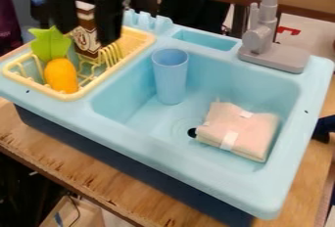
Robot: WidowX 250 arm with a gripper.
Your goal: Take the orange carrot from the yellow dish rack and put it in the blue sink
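In the camera view, the black gripper (85,36) is over the back left of the light-blue toy sink (170,172), above the yellow dish rack (145,39) set in the sink's left side. It is right at a brown carton (86,40) with a white and brown label, its dark parts partly hiding the carton. The gripper is mostly open; whether it has a grip on the carton, I cannot tell. The carton is at the rear of the rack, left of the sink's basin, with its lower end down among the yellow prongs.

Nearer the front of the same rack, also left of the basin, is an orange toy fruit (60,75) with a green leafy top (50,44). Inside the sink's basin, a blue cup (171,77) stands upright near the back left corner. A folded pale pink cloth (239,128) with white strips on it lies toward the front right of the basin, just beside the dark drain hole (192,132).

A grey faucet (268,25) rises from the sink's back right edge, and a shallow tray (206,40) is sunk into the back rim, left of the faucet. Under the sink is a wooden table (98,177).
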